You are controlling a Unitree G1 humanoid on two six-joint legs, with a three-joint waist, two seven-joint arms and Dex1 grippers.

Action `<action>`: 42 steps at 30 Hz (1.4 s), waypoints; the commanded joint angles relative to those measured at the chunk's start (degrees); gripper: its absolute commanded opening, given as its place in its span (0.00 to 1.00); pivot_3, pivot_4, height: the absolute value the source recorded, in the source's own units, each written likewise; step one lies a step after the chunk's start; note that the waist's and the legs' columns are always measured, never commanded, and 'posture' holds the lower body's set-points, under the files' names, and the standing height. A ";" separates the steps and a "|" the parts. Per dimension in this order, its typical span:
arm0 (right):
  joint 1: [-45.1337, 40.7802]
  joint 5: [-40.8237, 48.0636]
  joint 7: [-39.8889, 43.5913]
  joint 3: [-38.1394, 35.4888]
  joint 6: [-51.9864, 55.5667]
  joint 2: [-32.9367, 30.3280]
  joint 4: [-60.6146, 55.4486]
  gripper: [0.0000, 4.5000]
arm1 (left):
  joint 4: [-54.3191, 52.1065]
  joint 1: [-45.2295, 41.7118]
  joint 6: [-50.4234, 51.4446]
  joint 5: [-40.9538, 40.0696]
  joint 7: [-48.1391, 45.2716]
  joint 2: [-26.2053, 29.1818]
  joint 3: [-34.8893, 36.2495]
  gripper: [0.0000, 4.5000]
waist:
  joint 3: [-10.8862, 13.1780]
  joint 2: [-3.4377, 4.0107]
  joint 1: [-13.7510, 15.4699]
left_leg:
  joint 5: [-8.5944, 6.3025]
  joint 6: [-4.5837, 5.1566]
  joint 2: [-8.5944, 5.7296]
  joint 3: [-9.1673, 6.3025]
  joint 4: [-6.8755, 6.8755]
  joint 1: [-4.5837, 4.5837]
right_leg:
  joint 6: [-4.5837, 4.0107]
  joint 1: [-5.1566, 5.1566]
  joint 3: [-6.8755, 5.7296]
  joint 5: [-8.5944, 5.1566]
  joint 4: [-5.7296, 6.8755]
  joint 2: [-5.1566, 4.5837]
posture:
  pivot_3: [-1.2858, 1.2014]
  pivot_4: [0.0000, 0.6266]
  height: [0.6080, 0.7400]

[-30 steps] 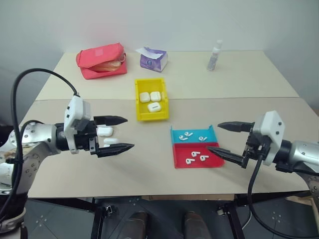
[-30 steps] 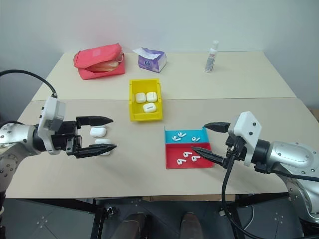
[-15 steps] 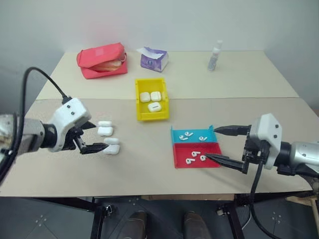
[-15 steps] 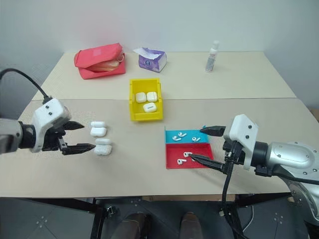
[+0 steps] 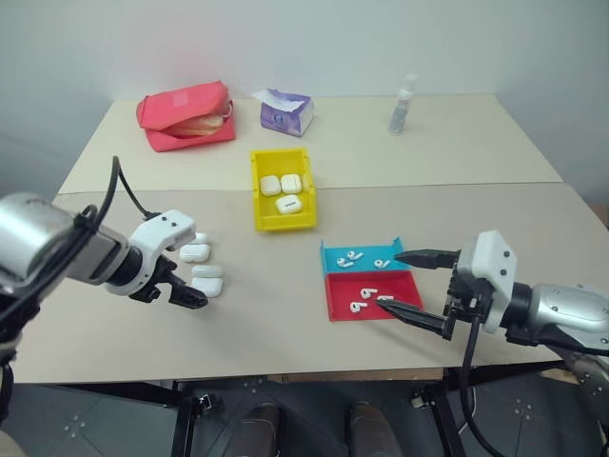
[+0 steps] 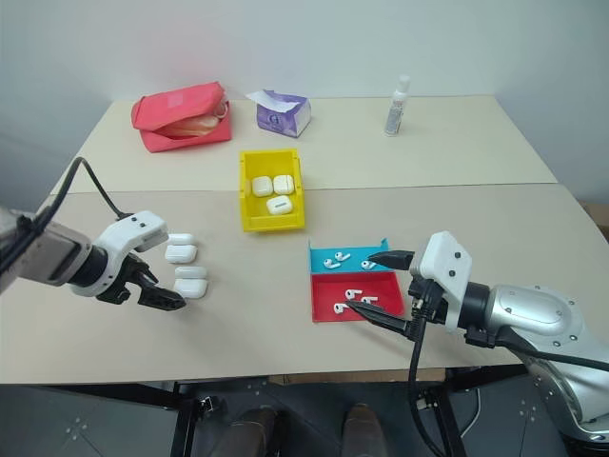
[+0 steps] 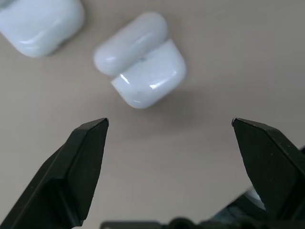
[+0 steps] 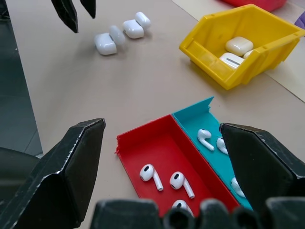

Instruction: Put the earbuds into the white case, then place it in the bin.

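Hovering at left of frame, left end effector (image 5: 186, 293) points down at bench (image 5: 285, 324), fingers spread, nothing held. White case (image 7: 143, 71), lid flipped open, lies on bench just past its fingertips; second white case (image 5: 195, 250) beside it, further up frame. Right end effector (image 5: 411, 286) at lower right, fingers spread, empty, beside red-and-teal tray (image 5: 376, 303). Earbuds (image 8: 162, 179) lie loose in tray compartments. Yellow bin (image 5: 281, 217) at centre holds three closed cases (image 5: 281, 186).

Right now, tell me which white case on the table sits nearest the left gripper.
The open-lidded white case nearest the table's front edge, just beyond the open left gripper. The other loose case lies farther back.
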 commanded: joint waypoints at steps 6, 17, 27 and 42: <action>-0.89 -0.87 -1.05 1.16 -1.93 1.77 -1.87 0.99 | 17.18 -9.76 0.17 -28.59 30.65 -3.47 -10.04 1.00 | -0.01 -0.01 -0.04 | 0.10 -0.18 -0.03 0.02 0.02 -0.08 | -0.01 -0.18 0.12 0.00 0.09 0.00 | 0.52 0.24 1.00; -2.51 -2.69 -1.48 3.43 -2.76 3.23 -0.81 0.99 | 29.61 -10.14 -6.73 -54.49 67.62 -10.40 -12.58 1.00 | -0.04 -0.06 -0.03 | 0.36 -0.62 -0.05 0.07 0.11 -0.27 | 0.00 -0.47 0.41 0.01 0.53 -0.01 | 0.52 0.24 1.00; -1.43 -2.94 -1.91 2.75 -2.67 3.46 -1.21 0.99 | 30.96 -6.44 -7.61 -54.49 77.20 -16.70 -6.74 1.00 | -0.04 -0.06 -0.03 | 0.37 -0.64 -0.10 0.13 0.08 -0.26 | 0.00 -0.49 0.46 0.01 0.53 -0.01 | 0.52 0.24 1.00; -0.59 -3.37 -1.87 3.52 -3.38 3.77 -1.28 0.99 | 28.70 -2.77 -7.00 -54.49 83.03 -16.41 -3.37 1.00 | -0.09 -0.08 -0.12 | 0.39 -0.68 -0.04 0.42 -0.02 0.00 | -0.01 -0.48 0.79 0.01 0.51 0.07 | 0.52 0.24 1.00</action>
